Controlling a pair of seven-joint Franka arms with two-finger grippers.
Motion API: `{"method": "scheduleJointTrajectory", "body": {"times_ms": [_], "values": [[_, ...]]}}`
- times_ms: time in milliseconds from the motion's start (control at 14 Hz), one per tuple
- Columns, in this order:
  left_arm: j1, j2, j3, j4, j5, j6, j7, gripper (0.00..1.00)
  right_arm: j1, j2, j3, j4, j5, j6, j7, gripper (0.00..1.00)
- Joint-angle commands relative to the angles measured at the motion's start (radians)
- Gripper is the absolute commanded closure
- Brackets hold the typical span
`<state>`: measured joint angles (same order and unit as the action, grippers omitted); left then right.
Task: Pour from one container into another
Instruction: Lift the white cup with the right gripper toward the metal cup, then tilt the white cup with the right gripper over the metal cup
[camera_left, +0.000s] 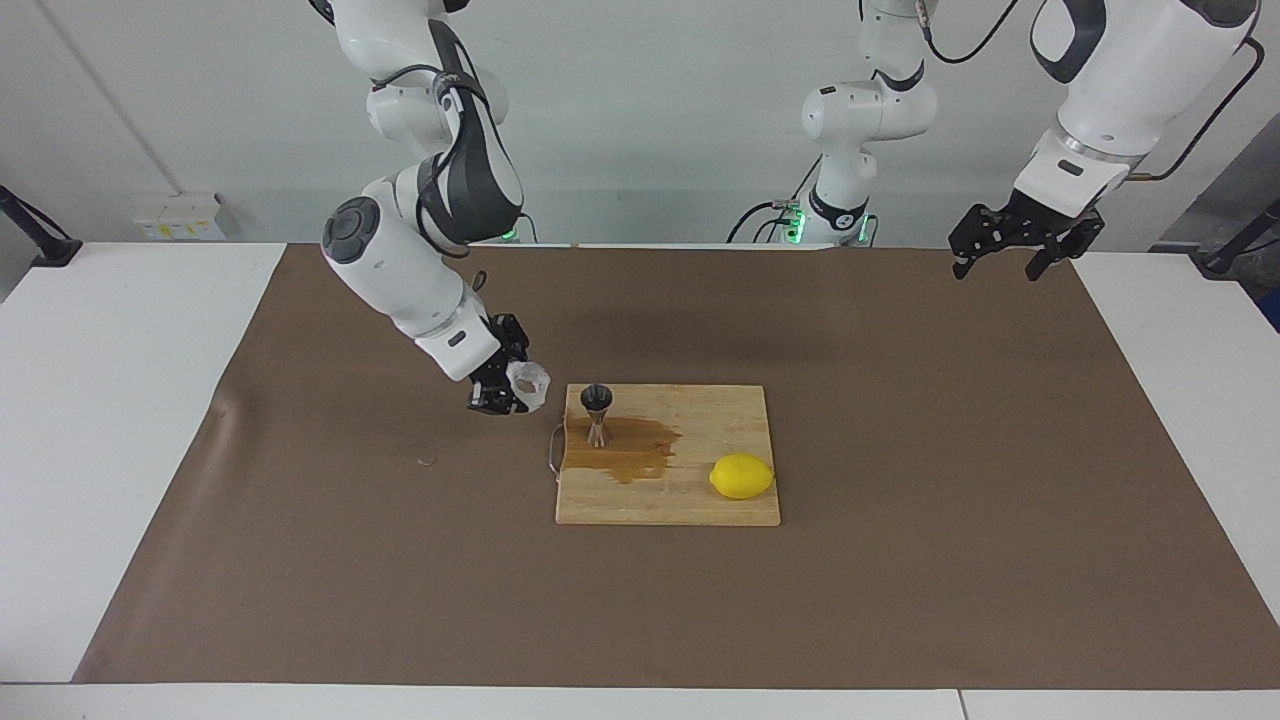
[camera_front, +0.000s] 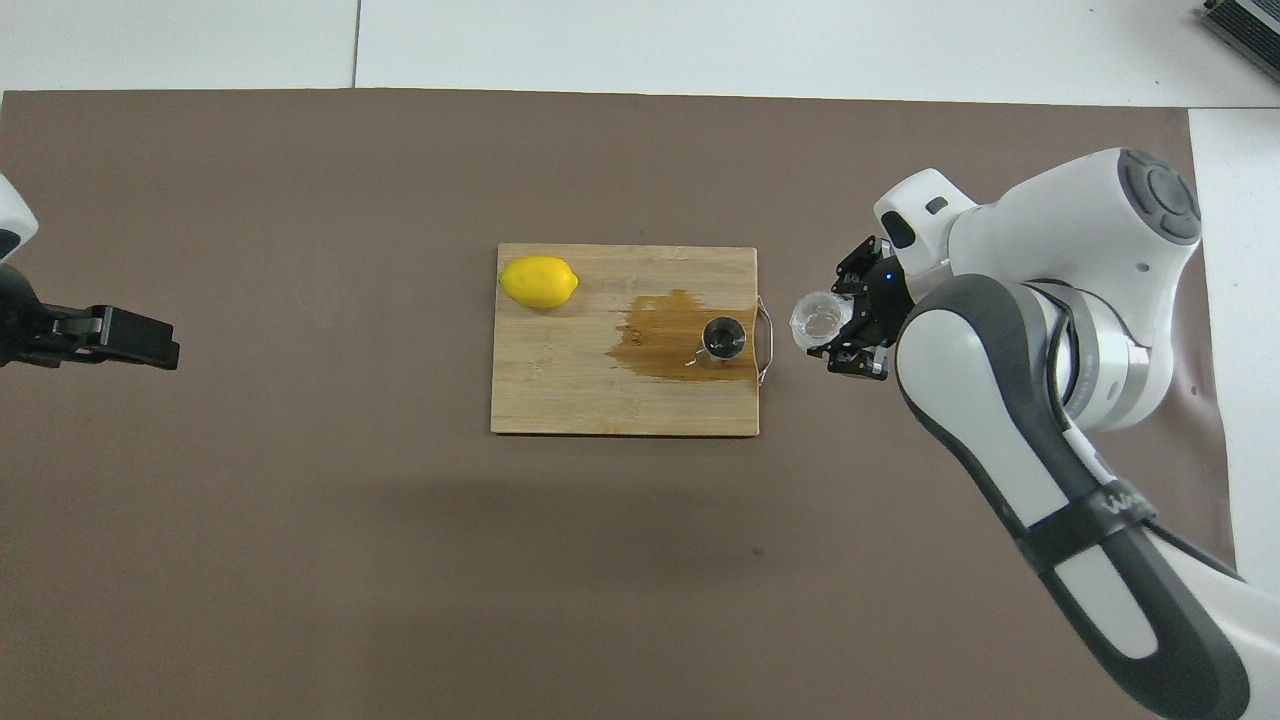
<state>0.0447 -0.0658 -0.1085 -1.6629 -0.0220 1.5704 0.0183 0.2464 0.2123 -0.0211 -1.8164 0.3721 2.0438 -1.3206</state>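
My right gripper (camera_left: 512, 388) (camera_front: 838, 330) is shut on the clear textured glass cup (camera_left: 529, 380) (camera_front: 820, 319) and holds it in the air over the brown mat, just beside the cutting board's metal handle. The steel jigger (camera_left: 597, 412) (camera_front: 724, 338) stands upright on the wooden cutting board (camera_left: 700, 505) (camera_front: 560, 400), at its end toward the right arm, in a brown wet stain (camera_left: 630, 455) (camera_front: 655, 340). The cup is close to the jigger and apart from it. My left gripper (camera_left: 1010, 250) (camera_front: 150, 350) waits in the air over the mat's edge at the left arm's end.
A yellow lemon (camera_left: 741, 476) (camera_front: 539, 281) lies on the board, farther from the robots than the jigger and toward the left arm's end. The brown mat (camera_left: 900, 560) (camera_front: 300, 550) covers most of the white table.
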Motion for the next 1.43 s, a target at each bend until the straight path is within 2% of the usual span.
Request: {"method": "scheduleJointTrajectory", "body": {"times_ms": [0,357,1357], "values": [[0.006,-0.006,0.000,-0.003,-0.012,-0.015,-0.009,0.00,0.030,0.001,0.000,0.009,-0.061,0.030,0.053,0.60],[0.006,-0.006,0.000,-0.003,-0.012,-0.015,-0.008,0.00,0.088,0.002,0.000,0.009,-0.163,0.090,0.115,0.60],[0.006,-0.008,0.000,-0.003,-0.012,-0.015,-0.008,0.00,0.160,0.012,0.000,0.002,-0.412,0.133,0.171,0.60]]}}
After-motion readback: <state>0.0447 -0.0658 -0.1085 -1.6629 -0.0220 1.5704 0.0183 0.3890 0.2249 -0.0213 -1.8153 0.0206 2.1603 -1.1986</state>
